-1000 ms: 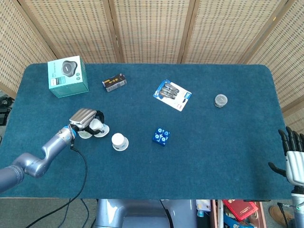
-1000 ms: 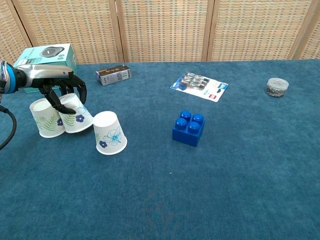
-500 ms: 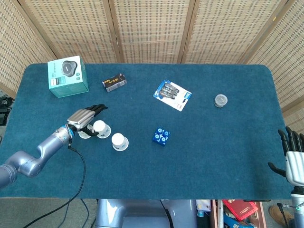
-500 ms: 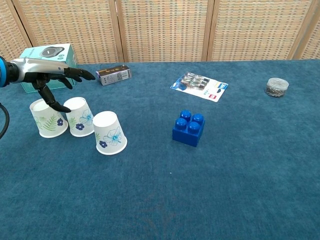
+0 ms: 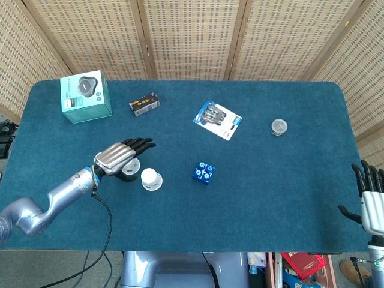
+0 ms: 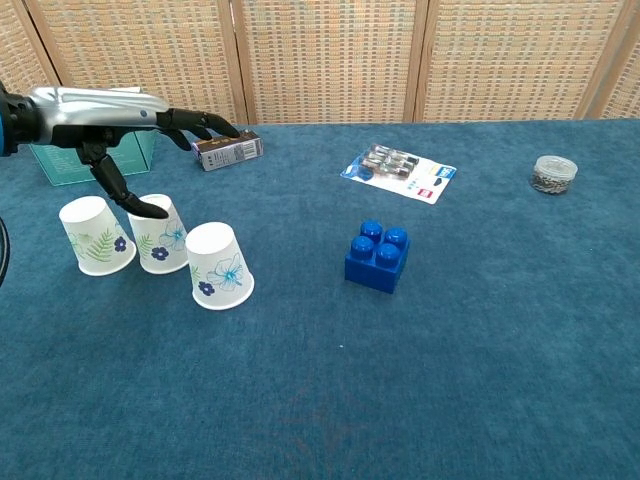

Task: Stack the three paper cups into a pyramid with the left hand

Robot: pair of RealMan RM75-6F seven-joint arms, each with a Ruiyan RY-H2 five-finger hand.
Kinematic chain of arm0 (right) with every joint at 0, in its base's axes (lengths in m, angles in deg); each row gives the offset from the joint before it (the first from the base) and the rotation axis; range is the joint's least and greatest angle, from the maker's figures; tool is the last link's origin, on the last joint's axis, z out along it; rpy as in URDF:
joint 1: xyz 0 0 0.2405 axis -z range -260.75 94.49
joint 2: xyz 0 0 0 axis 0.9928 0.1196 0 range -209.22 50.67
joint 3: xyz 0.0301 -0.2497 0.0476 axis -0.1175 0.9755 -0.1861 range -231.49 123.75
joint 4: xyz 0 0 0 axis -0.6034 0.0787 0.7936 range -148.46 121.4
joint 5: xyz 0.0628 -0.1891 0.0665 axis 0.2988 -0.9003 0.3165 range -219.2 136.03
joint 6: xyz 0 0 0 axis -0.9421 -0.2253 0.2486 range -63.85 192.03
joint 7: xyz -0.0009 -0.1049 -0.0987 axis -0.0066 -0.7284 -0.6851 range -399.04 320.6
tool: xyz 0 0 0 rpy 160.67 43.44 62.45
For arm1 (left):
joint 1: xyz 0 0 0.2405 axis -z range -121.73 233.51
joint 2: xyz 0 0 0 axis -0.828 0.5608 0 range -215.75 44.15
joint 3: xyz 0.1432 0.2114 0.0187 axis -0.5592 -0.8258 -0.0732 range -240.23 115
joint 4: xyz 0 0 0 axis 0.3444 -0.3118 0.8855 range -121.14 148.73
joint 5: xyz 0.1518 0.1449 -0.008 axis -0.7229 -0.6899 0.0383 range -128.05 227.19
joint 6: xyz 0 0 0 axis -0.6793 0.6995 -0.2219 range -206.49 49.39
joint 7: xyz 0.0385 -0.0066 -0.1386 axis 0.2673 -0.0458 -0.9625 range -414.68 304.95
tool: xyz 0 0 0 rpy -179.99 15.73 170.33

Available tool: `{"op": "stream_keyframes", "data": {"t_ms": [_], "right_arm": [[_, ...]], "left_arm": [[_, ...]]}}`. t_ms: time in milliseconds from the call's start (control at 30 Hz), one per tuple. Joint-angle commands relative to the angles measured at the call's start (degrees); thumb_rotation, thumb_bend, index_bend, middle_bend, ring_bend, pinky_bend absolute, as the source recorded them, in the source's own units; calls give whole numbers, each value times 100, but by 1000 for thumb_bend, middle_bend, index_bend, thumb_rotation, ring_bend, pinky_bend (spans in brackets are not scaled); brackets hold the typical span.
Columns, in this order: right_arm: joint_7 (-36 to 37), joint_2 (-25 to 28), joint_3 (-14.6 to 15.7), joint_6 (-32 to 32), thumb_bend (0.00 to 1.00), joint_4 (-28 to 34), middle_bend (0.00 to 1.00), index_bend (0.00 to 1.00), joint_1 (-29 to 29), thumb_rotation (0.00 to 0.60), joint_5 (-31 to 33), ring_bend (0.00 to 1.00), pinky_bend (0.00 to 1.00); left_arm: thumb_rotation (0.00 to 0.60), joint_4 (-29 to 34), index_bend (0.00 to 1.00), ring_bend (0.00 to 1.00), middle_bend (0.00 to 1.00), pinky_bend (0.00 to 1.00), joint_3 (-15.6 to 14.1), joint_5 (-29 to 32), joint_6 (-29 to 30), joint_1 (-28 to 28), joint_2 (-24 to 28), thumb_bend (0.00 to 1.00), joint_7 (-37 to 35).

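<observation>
Left hand (image 6: 120, 120), fingers spread, hovers over blue-carpeted table (image 6: 450, 350) before wicker screens (image 6: 330, 60).

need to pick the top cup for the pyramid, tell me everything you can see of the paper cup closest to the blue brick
The paper cup is white with a blue flower and small dark blue blossoms printed on its side. It stands upside down on the blue cloth, its closed base up and its wider rim down, leaning slightly. It is the rightmost of three cups, just beside the middle cup; whether they touch is unclear. The left hand hovers open to its left, not touching it.
</observation>
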Motion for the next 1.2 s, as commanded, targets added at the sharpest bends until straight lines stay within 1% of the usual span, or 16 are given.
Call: {"op": "stream_keyframes", "data": {"t_ms": [33, 167, 300, 400, 600, 800, 1000, 1100, 1200], "right_arm": [[26, 13, -11, -8, 0, 3, 0, 0, 6, 600, 11, 0, 0], [72, 29, -16, 8, 0, -10, 0, 0, 9, 600, 30, 0, 0], [103, 37, -23, 11, 0, -19, 0, 0, 11, 600, 39, 0, 0], [112, 39, -28, 20, 0, -27, 0, 0, 9, 600, 49, 0, 0], [88, 20, -25, 48, 0, -47, 0, 0, -1, 600, 62, 0, 0], [66, 1, -28, 82, 0, -68, 0, 0, -13, 600, 88, 0, 0], [71, -5, -33, 98, 0, -85, 0, 0, -18, 600, 105, 0, 0], [77, -2, -33, 95, 0, -86, 0, 0, -17, 600, 102, 0, 0], [89, 2, -35, 87, 0, -82, 0, 0, -14, 600, 101, 0, 0]], "left_arm": [[600, 359, 6, 80, 18, 109, -113, -102, -18, 90, 30, 271, 825], [600, 344, 39, 91, 30, 109, -97, 155, -24, 69, -187, 271, 1597], [600, 235, 77, 112, 63, 118, -112, 376, -61, 62, -400, 272, 2054], [600, 22, 108, 139, 98, 141, -117, 530, 6, 21, -622, 272, 2381], [600, -323, 193, 223, 190, 200, -153, 618, 122, -29, -985, 272, 2531], [600, -603, 264, 284, 263, 237, -164, 530, 281, -42, -1238, 272, 2459], [600, -762, 396, 391, 401, 282, -210, 410, 381, -42, -1366, 272, 2385], [600, -808, 424, 413, 426, 294, -220, 387, 413, -48, -1401, 272, 2303], [600, -835, 426, 414, 428, 295, -211, 362, 471, -56, -1407, 272, 2215]]}}
